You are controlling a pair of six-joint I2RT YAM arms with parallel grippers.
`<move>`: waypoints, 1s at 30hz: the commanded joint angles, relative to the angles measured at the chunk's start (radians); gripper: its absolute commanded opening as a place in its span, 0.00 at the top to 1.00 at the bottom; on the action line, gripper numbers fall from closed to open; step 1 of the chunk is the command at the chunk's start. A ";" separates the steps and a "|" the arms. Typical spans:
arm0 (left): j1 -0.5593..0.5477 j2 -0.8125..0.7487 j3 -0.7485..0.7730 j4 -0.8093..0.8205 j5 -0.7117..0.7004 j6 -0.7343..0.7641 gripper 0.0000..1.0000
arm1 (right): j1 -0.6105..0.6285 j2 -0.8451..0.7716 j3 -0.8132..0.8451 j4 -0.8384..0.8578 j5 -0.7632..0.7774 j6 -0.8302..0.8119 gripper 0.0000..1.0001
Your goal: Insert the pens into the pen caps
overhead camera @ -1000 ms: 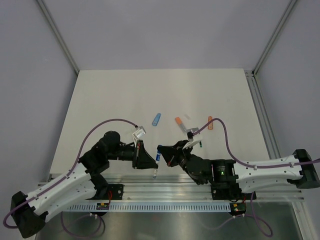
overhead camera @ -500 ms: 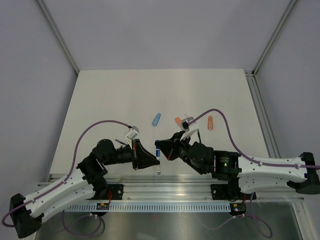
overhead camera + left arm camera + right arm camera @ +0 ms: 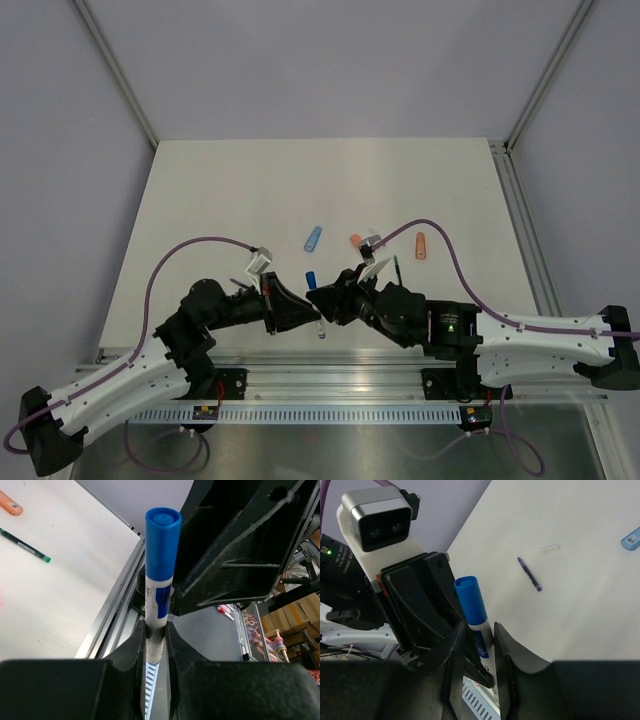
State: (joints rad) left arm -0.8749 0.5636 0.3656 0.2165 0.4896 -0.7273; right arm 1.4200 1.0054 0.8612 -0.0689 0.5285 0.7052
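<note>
- The left gripper (image 3: 155, 635) is clenched on the white pen (image 3: 158, 600), gripping its lower barrel. The pen stands straight out past the fingertips.
- The blue cap (image 3: 162, 540) sits on the pen's far end, away from the left fingertips.
- The right gripper (image 3: 479, 632) faces the left gripper with its fingers parted on either side of the same pen, just below the cap.
- On the table (image 3: 580, 610) beyond the right gripper's fingers lie a thin purple pen (image 3: 529, 574), a clear cap (image 3: 550, 548) and a light blue highlighter (image 3: 631, 539).
</note>
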 commanded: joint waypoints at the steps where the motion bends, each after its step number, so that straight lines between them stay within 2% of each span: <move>1: 0.005 -0.002 -0.004 0.086 -0.037 0.005 1.00 | -0.009 -0.021 0.025 -0.005 -0.045 0.011 0.67; 2: 0.005 -0.002 -0.002 0.086 -0.036 0.003 1.00 | -0.010 -0.019 0.025 -0.008 -0.047 0.016 0.73; 9: -0.006 -0.001 -0.002 0.087 -0.022 0.005 1.00 | -0.027 -0.004 0.021 -0.012 -0.061 0.027 0.76; 12: -0.013 0.024 -0.001 0.095 0.003 0.003 1.00 | -0.035 -0.005 0.013 0.006 -0.059 0.028 0.97; 13: -0.015 0.036 0.002 0.098 0.009 0.002 1.00 | -0.035 -0.010 0.004 0.020 -0.055 0.031 0.98; 14: -0.018 0.056 0.003 0.104 0.013 -0.001 0.92 | -0.036 -0.020 -0.011 0.047 -0.045 0.030 1.00; 18: -0.033 0.091 -0.001 0.118 0.020 -0.003 0.69 | -0.038 -0.047 -0.051 0.126 -0.032 0.045 1.00; 26: -0.036 0.108 -0.007 0.106 0.009 0.003 0.62 | -0.038 -0.085 -0.106 0.159 -0.007 0.063 1.00; 30: -0.036 0.110 -0.007 0.092 0.007 0.005 0.66 | -0.036 -0.105 -0.122 0.155 0.002 0.063 1.00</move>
State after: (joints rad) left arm -0.9070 0.6655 0.3653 0.2630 0.4980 -0.7422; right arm 1.3865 0.9333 0.7448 0.0200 0.5129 0.7490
